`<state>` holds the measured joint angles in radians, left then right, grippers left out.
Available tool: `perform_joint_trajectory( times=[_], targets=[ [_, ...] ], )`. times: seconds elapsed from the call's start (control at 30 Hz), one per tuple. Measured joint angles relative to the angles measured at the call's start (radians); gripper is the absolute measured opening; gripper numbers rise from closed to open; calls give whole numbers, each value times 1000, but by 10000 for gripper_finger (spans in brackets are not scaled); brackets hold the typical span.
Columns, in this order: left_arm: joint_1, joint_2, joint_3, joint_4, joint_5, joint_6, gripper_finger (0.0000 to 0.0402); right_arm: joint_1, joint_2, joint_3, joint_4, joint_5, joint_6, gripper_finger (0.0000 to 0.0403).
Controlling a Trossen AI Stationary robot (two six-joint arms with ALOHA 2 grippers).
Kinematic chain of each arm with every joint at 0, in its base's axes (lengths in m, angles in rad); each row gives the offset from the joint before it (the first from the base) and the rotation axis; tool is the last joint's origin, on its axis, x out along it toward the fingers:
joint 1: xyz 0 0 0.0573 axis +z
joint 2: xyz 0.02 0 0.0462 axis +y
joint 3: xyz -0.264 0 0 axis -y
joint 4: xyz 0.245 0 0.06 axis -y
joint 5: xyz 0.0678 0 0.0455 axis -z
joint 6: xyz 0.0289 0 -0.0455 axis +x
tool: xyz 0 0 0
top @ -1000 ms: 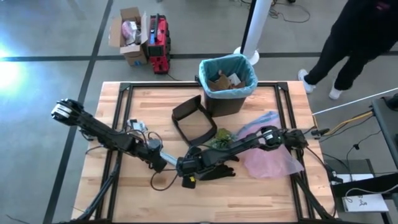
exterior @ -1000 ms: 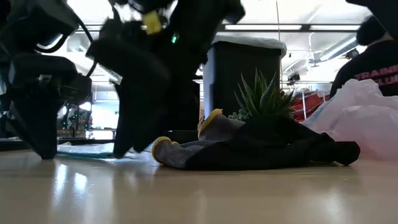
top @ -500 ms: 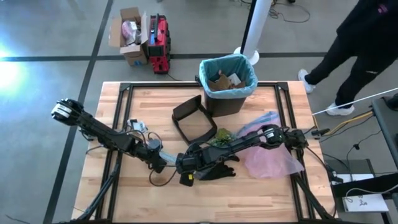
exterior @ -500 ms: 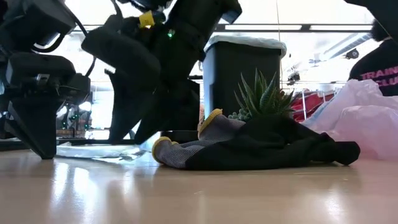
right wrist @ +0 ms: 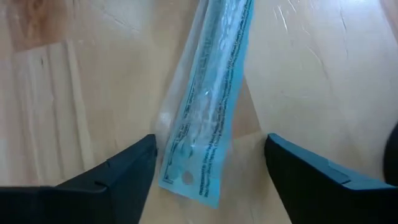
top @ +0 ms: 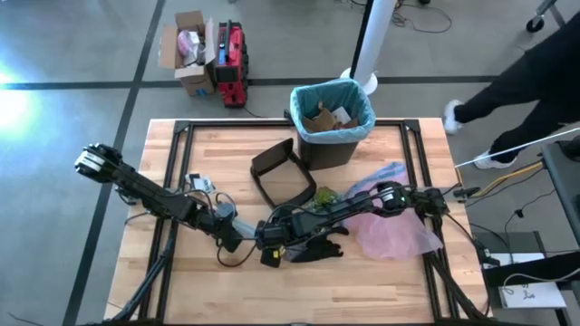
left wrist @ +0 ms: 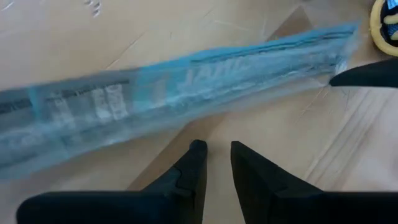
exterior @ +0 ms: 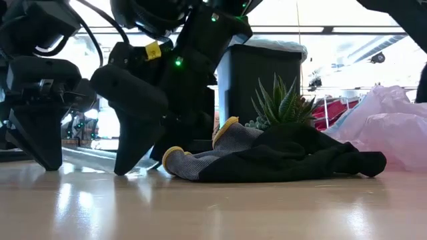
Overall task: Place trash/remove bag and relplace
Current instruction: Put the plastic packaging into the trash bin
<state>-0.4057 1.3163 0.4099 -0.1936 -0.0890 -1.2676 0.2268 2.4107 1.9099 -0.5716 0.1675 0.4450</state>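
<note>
A folded teal-blue bag lies flat on the wooden table between my two grippers. My right gripper is open just above the table, one finger on either side of the bag's printed end, apart from it. My left gripper is slightly open with nothing between its fingers, just short of the bag's long edge. The upright black bin at the far edge has a teal liner and holds the trash.
An open black frame lies flat mid-table. A black-and-yellow glove, a green plant tuft and a pink plastic bag lie to the right of my right gripper. A person's legs show beyond the far right corner.
My right gripper has come down toward the table and the end of the folded bag, and its fingers have opened wider. The person beyond the table has moved a little to the right.
</note>
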Motion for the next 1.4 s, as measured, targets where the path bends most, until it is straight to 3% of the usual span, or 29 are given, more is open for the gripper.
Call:
perform_joint_trajectory(
  times=[0.17, 0.53, 0.7, 0.87, 1.2, 1.4],
  targets=[
    [0, 0, 0, 1, -8, 1, 59, -1, 2, 0, -5, 0, 0, 211],
    [0, 1, 0, 1, -19, 1, 46, -2, -8, -3, -11, -22, 0, 12],
    [0, -9, -1, 0, -18, 1, 46, 0, -56, -10, -69, -44, -8, 11],
    [-1, -15, -1, 0, -18, -1, 48, -6, -156, -8, -193, 1, -30, 2],
    [-1, -16, 4, -1, -18, -2, 49, -11, -421, -7, -585, 396, -74, 0],
    [-1, -16, 23, 4, -20, 2, 46, -5, -612, -6, -733, 641, -340, 0]
  ],
)
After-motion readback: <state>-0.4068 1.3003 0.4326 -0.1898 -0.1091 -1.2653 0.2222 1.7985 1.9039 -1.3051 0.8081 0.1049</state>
